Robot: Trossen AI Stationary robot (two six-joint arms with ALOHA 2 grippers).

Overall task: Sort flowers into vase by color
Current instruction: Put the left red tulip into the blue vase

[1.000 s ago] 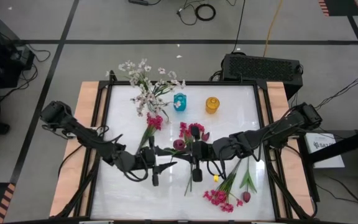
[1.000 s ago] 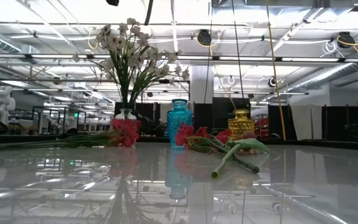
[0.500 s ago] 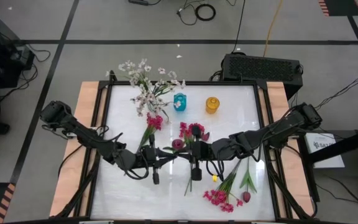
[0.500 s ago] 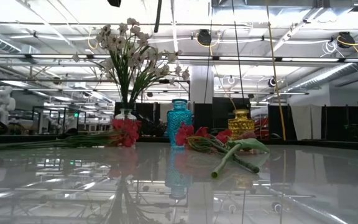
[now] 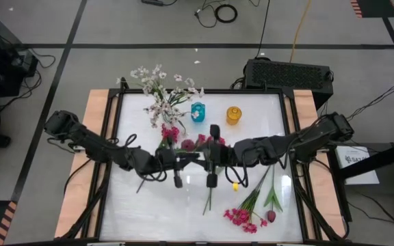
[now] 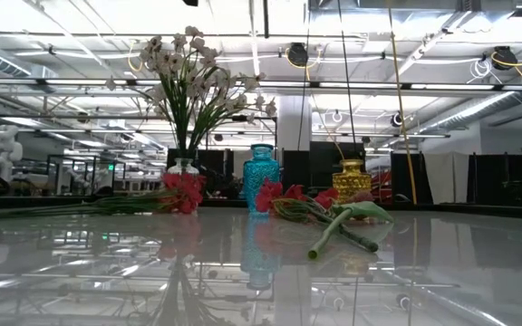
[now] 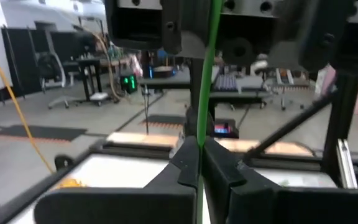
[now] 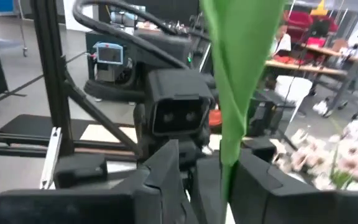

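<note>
Green stem pinched mid-desk, clamped in left gripper jaws, maroon bloom toward twelve o'clock; right gripper jaws parting around it. Handover step, apparently. Next: close right, open left, carry toward vases at twelve.

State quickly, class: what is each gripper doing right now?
Left gripper: closed on a green flower stem.
Right gripper: fingers slightly apart around the same stem's leaf; grip cannot be told.
</note>
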